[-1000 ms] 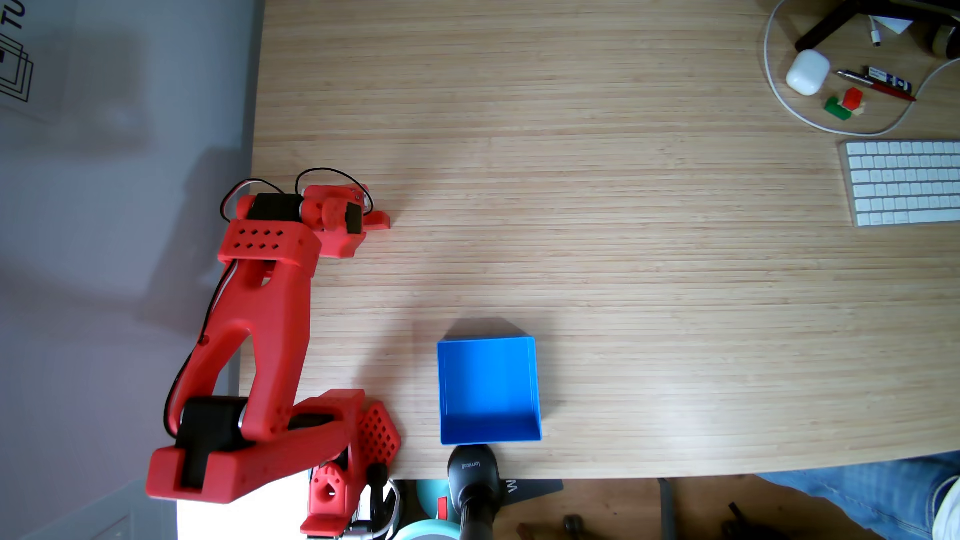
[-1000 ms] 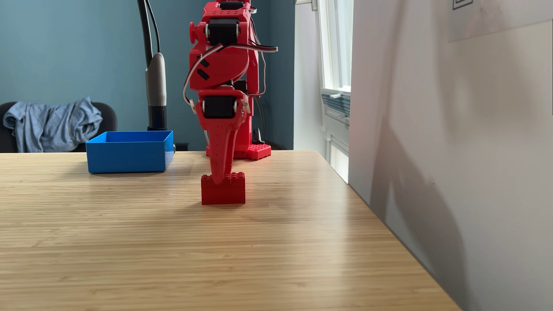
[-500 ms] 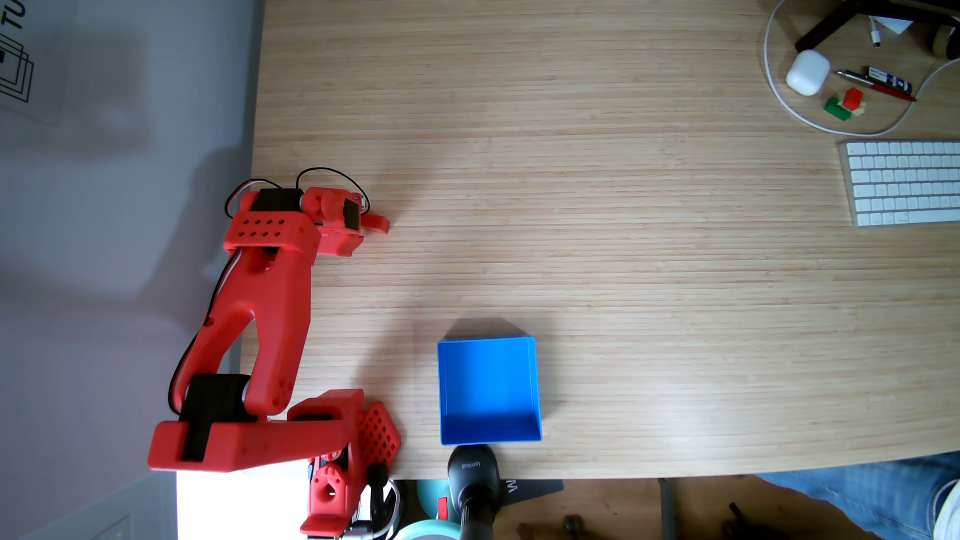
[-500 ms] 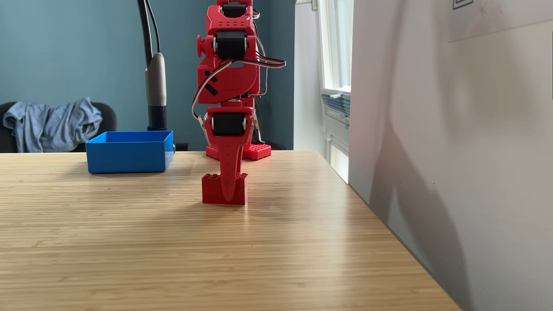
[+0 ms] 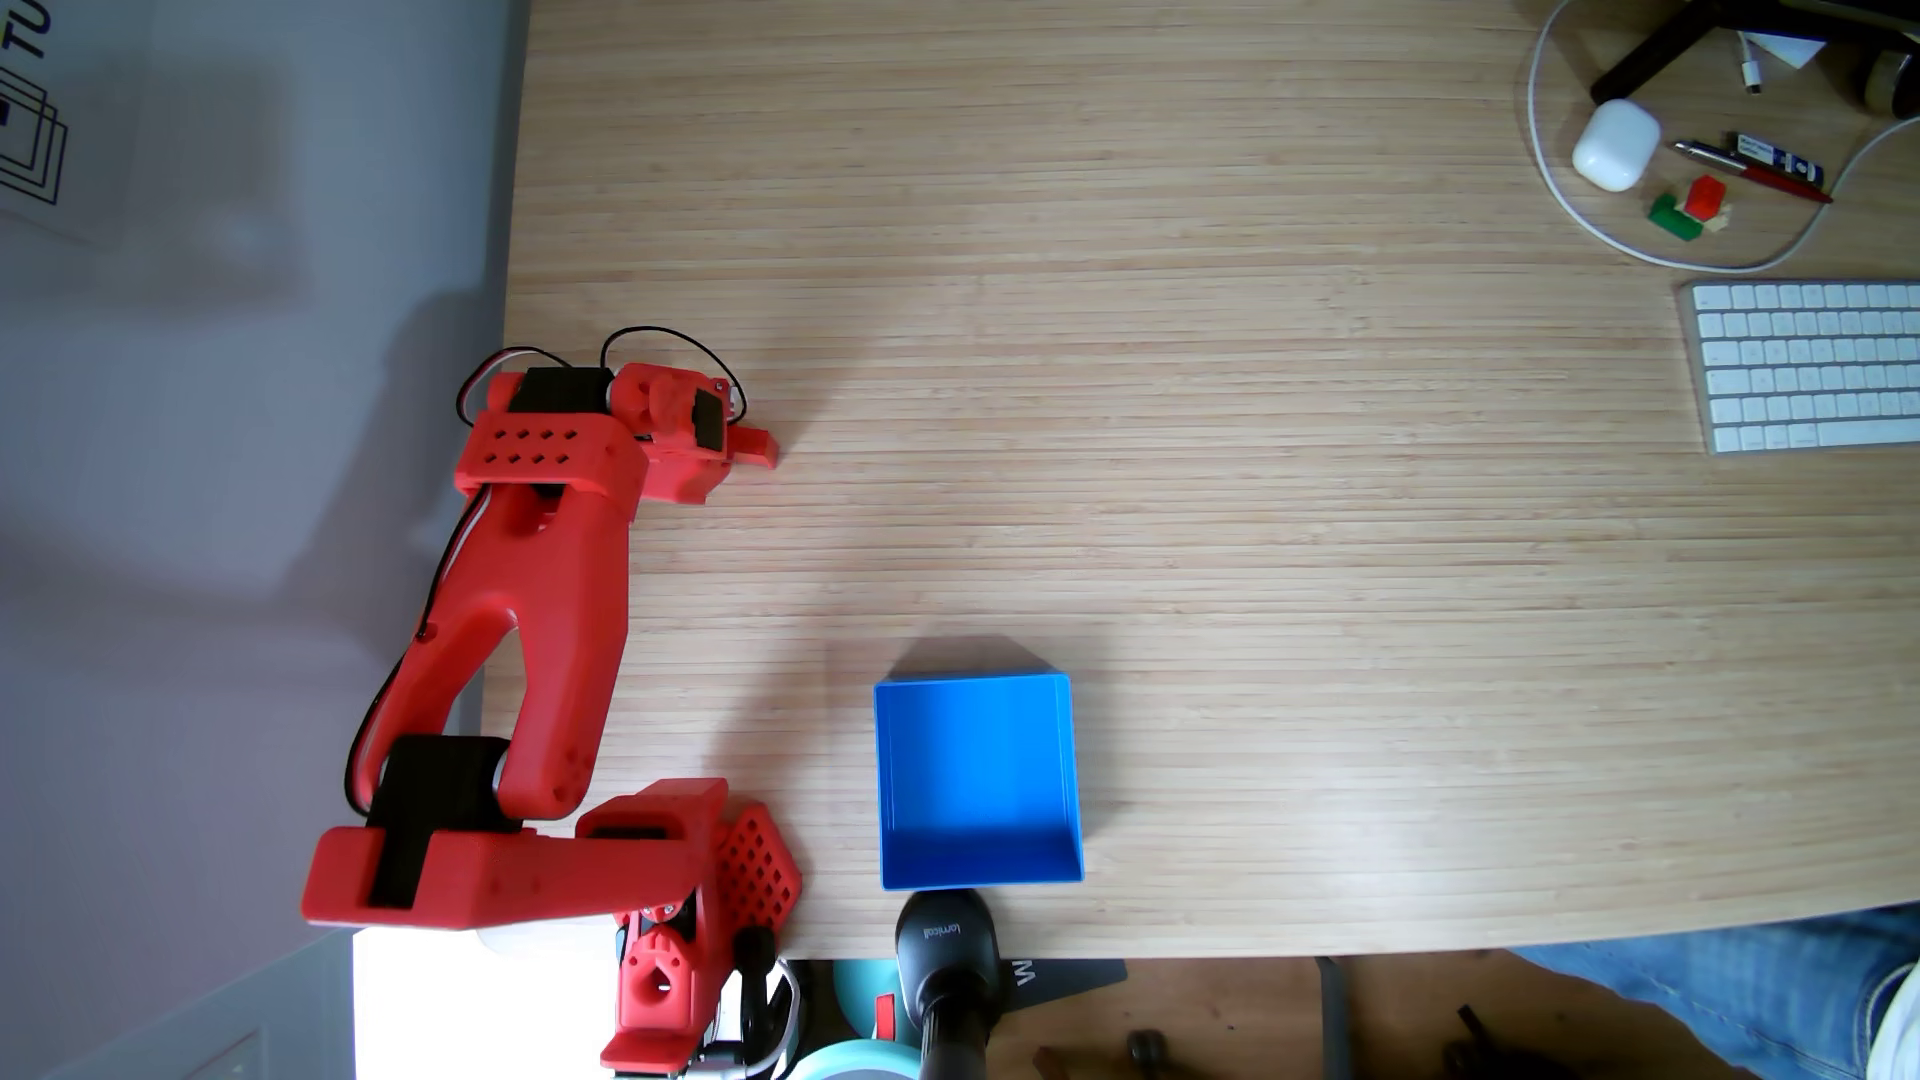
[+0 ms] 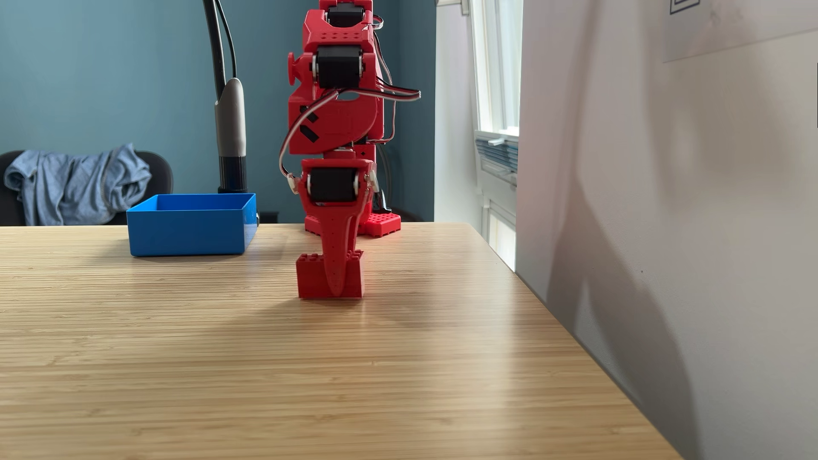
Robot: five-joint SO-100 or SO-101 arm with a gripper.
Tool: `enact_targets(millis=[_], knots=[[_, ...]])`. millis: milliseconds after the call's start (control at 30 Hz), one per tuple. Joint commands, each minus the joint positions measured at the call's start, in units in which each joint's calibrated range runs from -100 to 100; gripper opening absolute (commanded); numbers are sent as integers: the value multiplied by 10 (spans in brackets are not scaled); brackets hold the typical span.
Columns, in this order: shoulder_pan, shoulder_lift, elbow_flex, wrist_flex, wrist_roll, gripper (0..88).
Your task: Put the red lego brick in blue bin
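- In the low fixed view the wooden table is bare in front.
- Next comes the red lego brick. It sits on the table, near the table's right edge in this view.
- The end effector points straight down at the brick. One finger lies over the brick's front face, with its tip near the table. It seems to pinch the brick, but the other finger is hidden, so I cannot tell for sure.
- In the fixed view from above, one end of the brick pokes out from under the red arm. The arm hides the rest.
- Farther back and to the left in the low view is the blue bin. From above, the bin has nothing in it. It is well apart from the brick.
- A black lamp post stands just behind the bin.
- From above, a white keyboard, a white case, pens and a small red and green block lie at the far side of the table.
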Motion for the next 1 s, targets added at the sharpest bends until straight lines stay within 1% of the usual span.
enact_targets(millis=[0, 367, 533, 767, 967], knots=[[9, -18, -44, 3, -1, 1], [48, -22, -37, 83, 4, 1], [104, -28, -80, 157, 9, 1], [177, -126, -61, 174, 30, 1], [243, -212, -35, 218, 46, 1]])
